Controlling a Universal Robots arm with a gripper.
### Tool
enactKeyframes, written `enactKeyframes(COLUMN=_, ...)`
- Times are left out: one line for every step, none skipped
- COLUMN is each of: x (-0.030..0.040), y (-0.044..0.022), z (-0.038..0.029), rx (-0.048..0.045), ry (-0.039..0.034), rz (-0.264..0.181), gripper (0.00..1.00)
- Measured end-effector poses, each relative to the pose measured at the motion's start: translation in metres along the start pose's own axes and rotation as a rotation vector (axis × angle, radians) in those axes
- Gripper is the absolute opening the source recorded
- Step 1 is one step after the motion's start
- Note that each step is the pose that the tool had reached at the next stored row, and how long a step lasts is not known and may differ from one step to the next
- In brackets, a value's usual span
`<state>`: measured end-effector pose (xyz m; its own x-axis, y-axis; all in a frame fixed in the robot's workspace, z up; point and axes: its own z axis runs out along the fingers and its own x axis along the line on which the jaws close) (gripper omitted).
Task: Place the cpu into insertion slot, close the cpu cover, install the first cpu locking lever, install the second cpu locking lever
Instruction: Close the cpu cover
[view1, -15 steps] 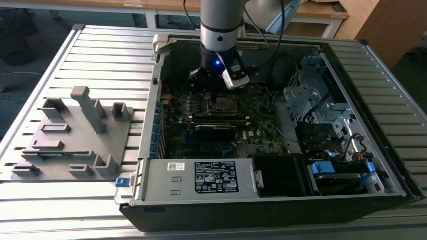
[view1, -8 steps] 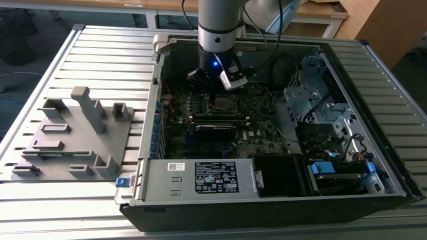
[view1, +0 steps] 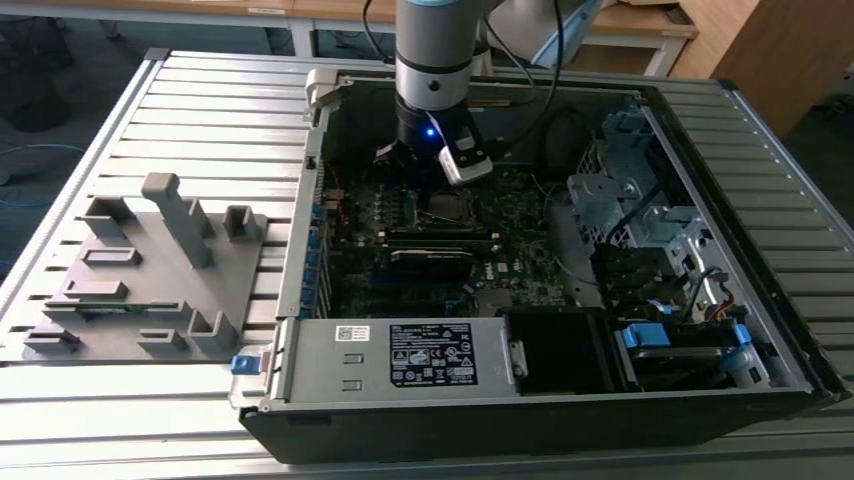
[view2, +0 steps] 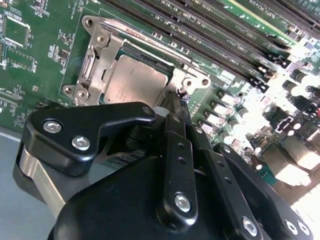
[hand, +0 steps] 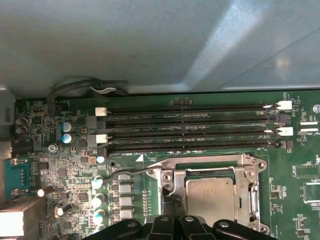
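Observation:
The cpu (hand: 210, 199) (view2: 134, 82) lies flat in the insertion slot (hand: 167, 181), its grey metal top showing through the window of the cpu cover (hand: 212, 173) (view2: 100, 57), which is folded down over it. A thin wire locking lever (hand: 129, 173) reaches out sideways from the socket's corner. My gripper (hand: 172, 206) (view2: 175, 102) hangs low over that corner, its black fingers drawn together with nothing seen between them. In the exterior view the gripper (view1: 443, 195) stands inside the open computer case, just above the socket (view1: 445, 207).
Long black memory slots (hand: 192, 127) run beside the socket. Capacitors (hand: 97, 182) and connectors crowd its other side. A grey box with a white label (view1: 400, 355) sits at the case's front. A grey fixture plate (view1: 147, 270) lies at the exterior view's left.

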<state>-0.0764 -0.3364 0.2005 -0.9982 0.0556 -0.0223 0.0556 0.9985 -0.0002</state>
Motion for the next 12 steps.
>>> enactKeyframes(x=0.0000, y=0.0000, z=0.0001, rx=0.0002, ry=0.0002, rz=0.000, gripper=0.10)
enactKeyframes(x=0.0000, y=-0.0001, z=0.0001, rx=0.0003, ry=0.0002, rz=0.000, gripper=0.10)
enactKeyframes(x=0.0000, y=-0.0001, z=0.0001, rx=0.0004, ry=0.0003, rz=0.000, gripper=0.10)
enactKeyframes(x=0.0000, y=0.0000, z=0.0005, rx=0.0001, ry=0.0000, rz=0.000, gripper=0.10)
enactKeyframes(x=0.0000, y=0.0000, z=0.0013, rx=0.0000, ry=0.0000, rz=0.000, gripper=0.10)
enactKeyframes(x=0.0001, y=-0.0001, z=0.0020, rx=0.0008, ry=0.0005, rz=0.000, gripper=0.10)
enactKeyframes(x=0.0002, y=-0.0002, z=0.0024, rx=0.0010, ry=0.0007, rz=0.000, gripper=0.10)
enactKeyframes(x=0.0002, y=-0.0002, z=0.0025, rx=0.0010, ry=0.0007, rz=0.000, gripper=0.10)
enactKeyframes(x=0.0002, y=-0.0002, z=0.0026, rx=0.0009, ry=0.0006, rz=0.000, gripper=0.10)
enactKeyframes(x=0.0001, y=-0.0001, z=0.0027, rx=0.0006, ry=0.0004, rz=0.000, gripper=0.10)
enactKeyframes(x=0.0001, y=0.0000, z=0.0029, rx=0.0002, ry=0.0002, rz=0.000, gripper=0.10)
enactKeyframes(x=0.0001, y=-0.0001, z=0.0033, rx=0.0003, ry=0.0002, rz=0.000, gripper=0.10)
